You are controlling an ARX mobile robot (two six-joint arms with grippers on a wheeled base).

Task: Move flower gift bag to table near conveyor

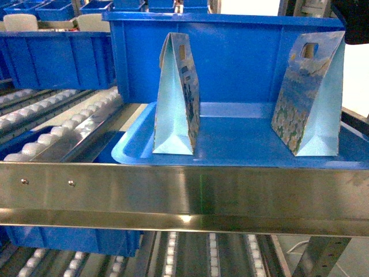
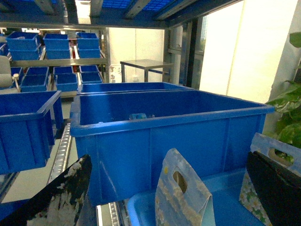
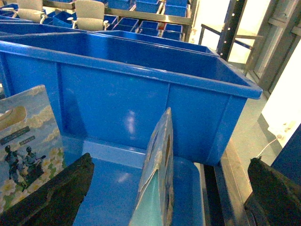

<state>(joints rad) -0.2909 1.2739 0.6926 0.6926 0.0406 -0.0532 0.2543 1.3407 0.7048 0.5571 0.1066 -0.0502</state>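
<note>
Nothing of the move looks done yet: two flower gift bags stand upright on a shallow blue tray (image 1: 132, 151) that sits on the conveyor (image 1: 63, 124), just behind its steel front rail (image 1: 184, 193) and in front of a large blue bin (image 1: 230, 57), and a grey table shows in the background of the left wrist view. The left gift bag (image 1: 177, 98) stands narrow-edge toward the head camera, its pale blue side gusset facing forward and its printed faces turned left and right; its long axis runs vertical, die-cut handle slot at the top, and it tapers from a wide base to a thin top edge. The right gift bag (image 1: 311, 98) is turned so that its floral front faces the camera at a slant, gusset to the right, also upright with the handle hole uppermost — it leans slightly right at the top. Both grippers look spread and empty, as far as the wrist views show: the left gripper (image 2: 174, 202) has dark fingers low at either side of the frame with the left gift bag standing between them but apart from them, and the right gripper (image 3: 167, 197) likewise has the edge-on right bag between its wide fingers, not touching. What remains, by my reading, is everything — closing on a bag near its handle, lifting it clear of the tray, and carrying it to the table.
</note>
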